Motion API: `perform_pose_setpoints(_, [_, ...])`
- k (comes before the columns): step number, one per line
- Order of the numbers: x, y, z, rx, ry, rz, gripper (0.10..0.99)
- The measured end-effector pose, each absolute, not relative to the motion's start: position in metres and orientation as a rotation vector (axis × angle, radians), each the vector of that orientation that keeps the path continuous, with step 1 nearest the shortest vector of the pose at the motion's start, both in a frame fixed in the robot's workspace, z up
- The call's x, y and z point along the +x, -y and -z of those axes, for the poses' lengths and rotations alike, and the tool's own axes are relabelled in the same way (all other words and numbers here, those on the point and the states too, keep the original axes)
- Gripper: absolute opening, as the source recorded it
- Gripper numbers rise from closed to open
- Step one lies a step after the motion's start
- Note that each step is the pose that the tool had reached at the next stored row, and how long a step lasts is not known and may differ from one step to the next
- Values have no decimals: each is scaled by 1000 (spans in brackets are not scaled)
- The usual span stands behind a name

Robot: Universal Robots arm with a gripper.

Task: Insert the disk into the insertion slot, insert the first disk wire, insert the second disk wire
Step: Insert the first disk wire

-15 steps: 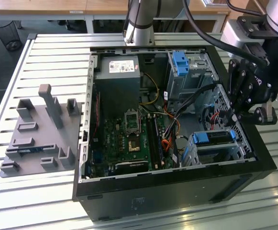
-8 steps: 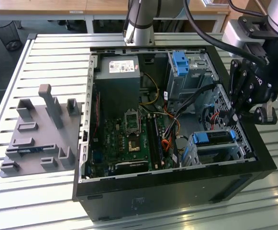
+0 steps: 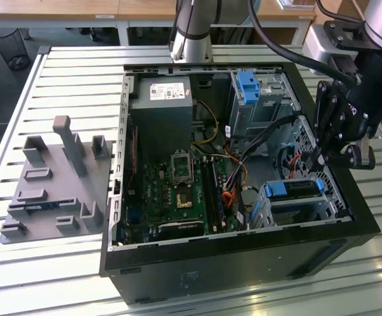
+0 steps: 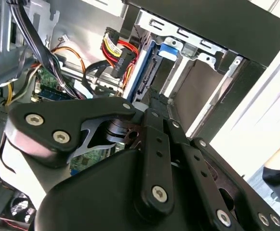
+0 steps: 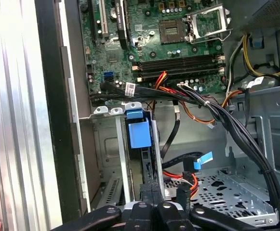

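The case (image 3: pixel 358 214) lies with its side off, so the way in from above is free. There's plenty of room over the motherboard (image 3: pixel 177 191). The tight spot is the gap between the 2 drive cages, where the gripper (image 3: pixel 321 158) hangs. The tall cage (image 3: pixel 256 108) stands on one side, the insertion slot (image 3: pixel 296 207), filled by the disk (image 3: pixel 294 189), on the other, and the case wall is just beside. A thick black cable bundle (image 5: pixel 236 130) crosses that gap, and red and orange wires (image 5: pixel 188 179) trail over its perforated floor (image 5: pixel 231 192).

An open black computer case (image 3: pixel 243 240) lies on a slatted metal table (image 3: pixel 59 72). At the exterior view's right, a black gripper (image 3: pixel 322 155) hangs just above the blue-framed disk (image 3: pixel 294 189), which sits in its low grey slot (image 3: pixel 299 209).
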State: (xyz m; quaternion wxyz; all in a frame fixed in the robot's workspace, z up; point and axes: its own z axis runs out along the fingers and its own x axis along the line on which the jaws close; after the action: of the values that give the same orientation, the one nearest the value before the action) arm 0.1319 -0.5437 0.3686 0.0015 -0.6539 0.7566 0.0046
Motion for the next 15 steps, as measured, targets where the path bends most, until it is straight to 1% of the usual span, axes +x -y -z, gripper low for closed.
perform_pose_setpoints(14, [139, 526, -363, -2049, -2381, -18, 114])
perform_pose_setpoints(15, [140, 525, -363, -2048, -2382, -18, 173])
